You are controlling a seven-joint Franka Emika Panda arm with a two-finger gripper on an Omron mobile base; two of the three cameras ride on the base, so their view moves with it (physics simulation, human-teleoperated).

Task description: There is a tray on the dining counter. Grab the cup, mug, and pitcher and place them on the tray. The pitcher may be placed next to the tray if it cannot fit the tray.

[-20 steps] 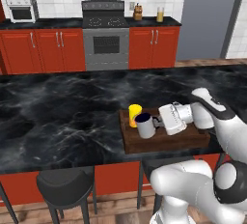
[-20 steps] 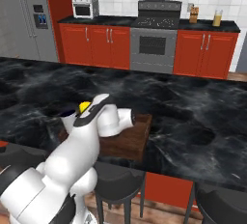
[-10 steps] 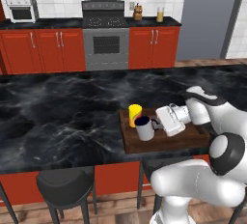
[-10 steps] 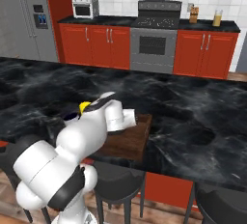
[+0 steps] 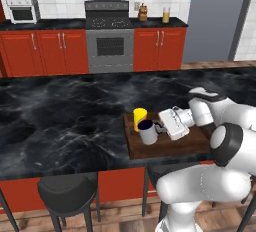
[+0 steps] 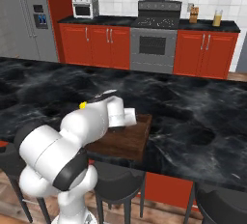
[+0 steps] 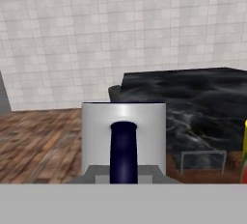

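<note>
Kitchen backdrop: steel range [image 5: 109, 38] against white tiled wall [image 5: 60, 10]; red base cabinets [image 5: 42, 53] either side; toaster oven [image 5: 22, 8] left of range; black stools [image 5: 66, 193] on wood floor [image 5: 125, 217].

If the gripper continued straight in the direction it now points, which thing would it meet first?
The mug, most likely. In the hand view its dark handle stands dead centre, right ahead of the gripper, already at the fingers. In the left base view, the mug stands on the tray beside the cup.
</note>
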